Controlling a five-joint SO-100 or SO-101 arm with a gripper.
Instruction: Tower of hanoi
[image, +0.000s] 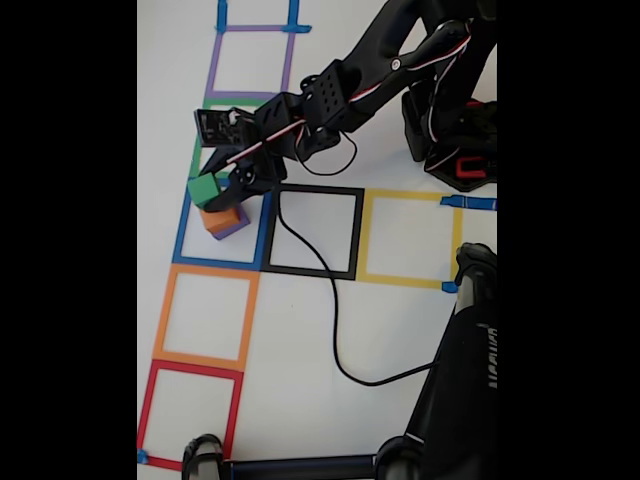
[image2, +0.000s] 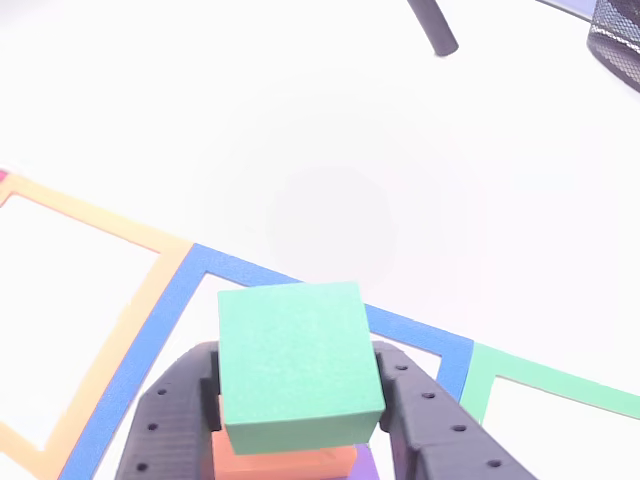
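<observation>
In the fixed view a black robot arm reaches from the upper right toward the left side of a white table (image: 300, 330), its gripper (image: 215, 190) clamped on a green cube (image: 206, 188) that is held above an orange cube (image: 222, 219), with a purple cube (image: 234, 228) at the bottom of the stack. The stack stands inside a blue tape square (image: 184, 232), which lies between a green tape square on its far side and an orange tape square (image: 205, 316) on its near side, with a black tape square (image: 316, 232) just to its right. In the other view the two black fingers (image2: 425, 415) press against the left and right faces of the green cube (image2: 295, 365), the orange cube (image2: 285, 463) showing just beneath it and a sliver of purple (image2: 366, 465) at the lower right.
</observation>
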